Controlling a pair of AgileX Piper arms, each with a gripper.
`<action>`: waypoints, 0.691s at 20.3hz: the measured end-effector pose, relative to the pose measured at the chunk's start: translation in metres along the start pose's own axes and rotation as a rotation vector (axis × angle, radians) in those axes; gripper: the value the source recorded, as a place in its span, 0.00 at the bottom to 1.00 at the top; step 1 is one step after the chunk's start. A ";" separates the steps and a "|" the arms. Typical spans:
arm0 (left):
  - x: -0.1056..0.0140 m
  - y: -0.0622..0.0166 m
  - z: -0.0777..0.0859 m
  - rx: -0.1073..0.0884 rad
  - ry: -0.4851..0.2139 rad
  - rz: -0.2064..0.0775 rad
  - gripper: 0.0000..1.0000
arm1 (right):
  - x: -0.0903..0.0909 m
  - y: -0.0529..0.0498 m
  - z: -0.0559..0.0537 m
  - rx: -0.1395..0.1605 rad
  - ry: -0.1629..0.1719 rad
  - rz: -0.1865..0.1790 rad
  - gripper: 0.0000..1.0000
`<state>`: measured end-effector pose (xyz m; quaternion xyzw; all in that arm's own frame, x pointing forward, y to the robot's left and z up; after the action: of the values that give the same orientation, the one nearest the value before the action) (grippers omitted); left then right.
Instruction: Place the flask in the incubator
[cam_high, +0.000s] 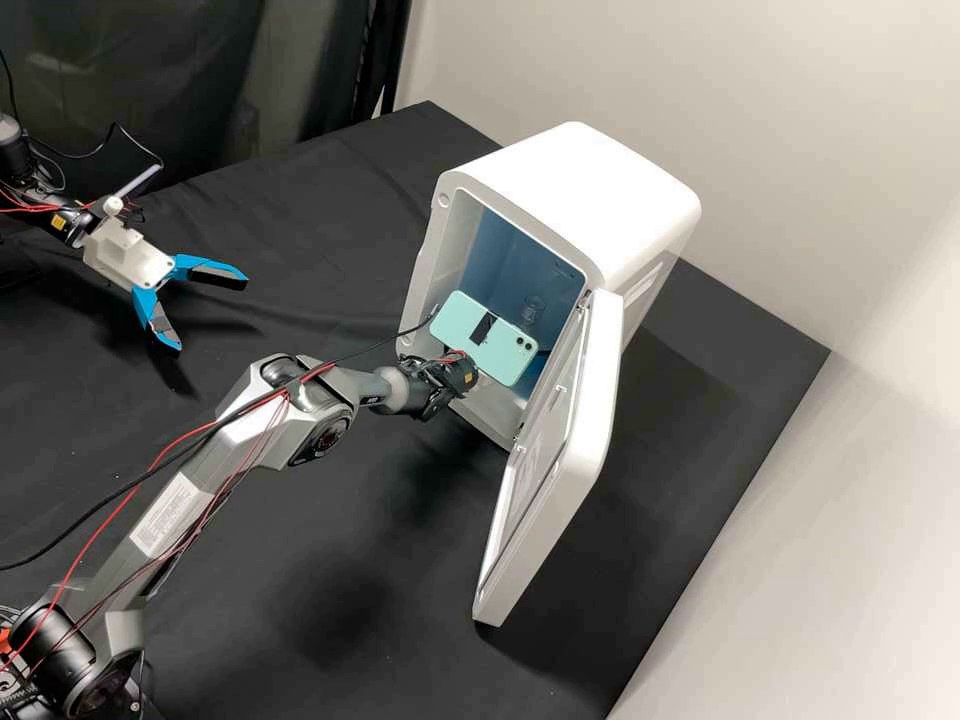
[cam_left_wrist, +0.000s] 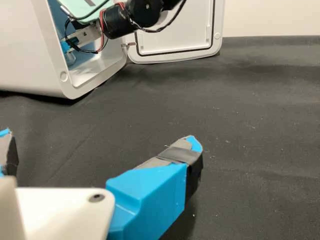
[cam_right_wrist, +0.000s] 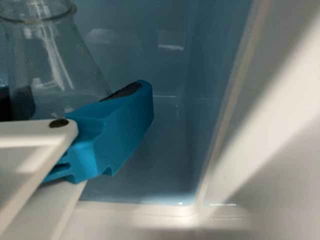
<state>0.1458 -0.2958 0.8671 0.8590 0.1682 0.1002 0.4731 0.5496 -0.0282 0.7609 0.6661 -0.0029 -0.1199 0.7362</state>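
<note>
Dark curtain (cam_high: 150, 60) back-left. Over black bench cloth (cam_high: 330, 560), left gripper (cam_high: 208, 313) spread wide, holding nothing. Right gripper (cam_right_wrist: 75, 100) reaching inside white incubator (cam_high: 590, 200), fingers (cam_right_wrist: 110, 130) closed on glass flask (cam_right_wrist: 45, 60) w/in blue interior. Door (cam_high: 560, 450) swung open at right. White wall (cam_high: 800, 120) behind.

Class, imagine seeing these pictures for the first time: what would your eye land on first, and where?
The white incubator stands on the black bench with its door swung open, and the right arm reaches into its blue inside. There the right gripper holds a clear flask. The left gripper hangs open over the bench, well apart from the incubator.
</note>
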 end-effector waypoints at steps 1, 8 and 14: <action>0.001 0.0009 -0.001 0.006 0.000 0.003 1.00 | 0.001 0.002 -0.002 0.000 -0.001 -0.002 0.00; 0.001 0.0010 -0.001 0.012 0.000 0.004 1.00 | 0.010 0.000 0.000 -0.012 0.000 0.012 0.00; 0.001 0.0010 -0.001 0.012 0.000 0.004 1.00 | 0.013 -0.002 0.003 -0.010 0.003 0.027 0.00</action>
<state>0.1464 -0.2954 0.8684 0.8622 0.1674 0.1002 0.4675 0.5618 -0.0334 0.7575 0.6624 -0.0101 -0.1091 0.7411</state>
